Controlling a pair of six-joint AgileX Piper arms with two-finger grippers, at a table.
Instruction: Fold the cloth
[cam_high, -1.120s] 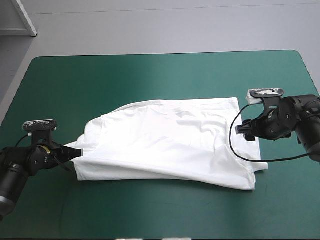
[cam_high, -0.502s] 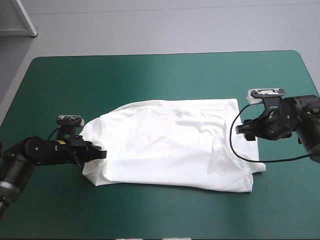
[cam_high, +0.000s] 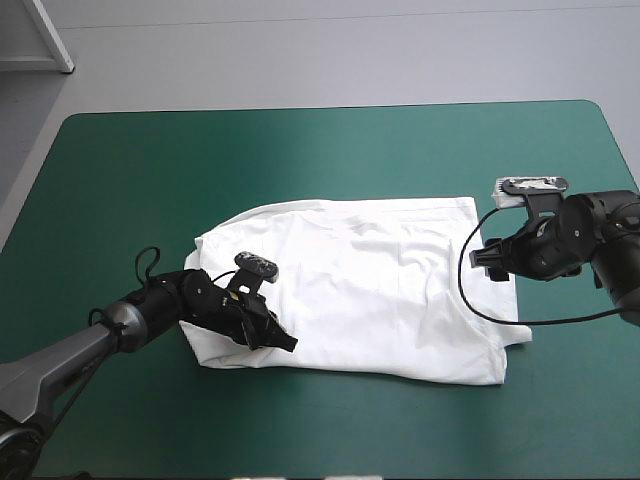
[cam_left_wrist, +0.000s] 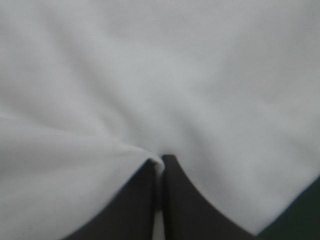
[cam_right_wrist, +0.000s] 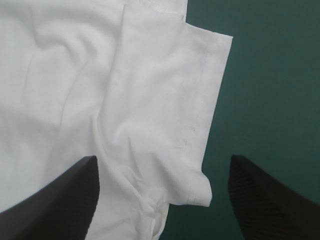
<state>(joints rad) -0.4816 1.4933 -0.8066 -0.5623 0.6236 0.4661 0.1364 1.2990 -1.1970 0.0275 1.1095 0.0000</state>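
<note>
No text, label, brand, number or sign can be read in any view. The T-shirt (cam_high: 380, 280) shows only plain white cloth, with no print and no legible tag. The counter (cam_high: 300, 160) has a plain teal-green cover with no markings.

Teal-green table (cam_high: 330, 150), plain grey floor (cam_high: 350, 60) beyond, white frame (cam_high: 52, 40) at far left
</note>
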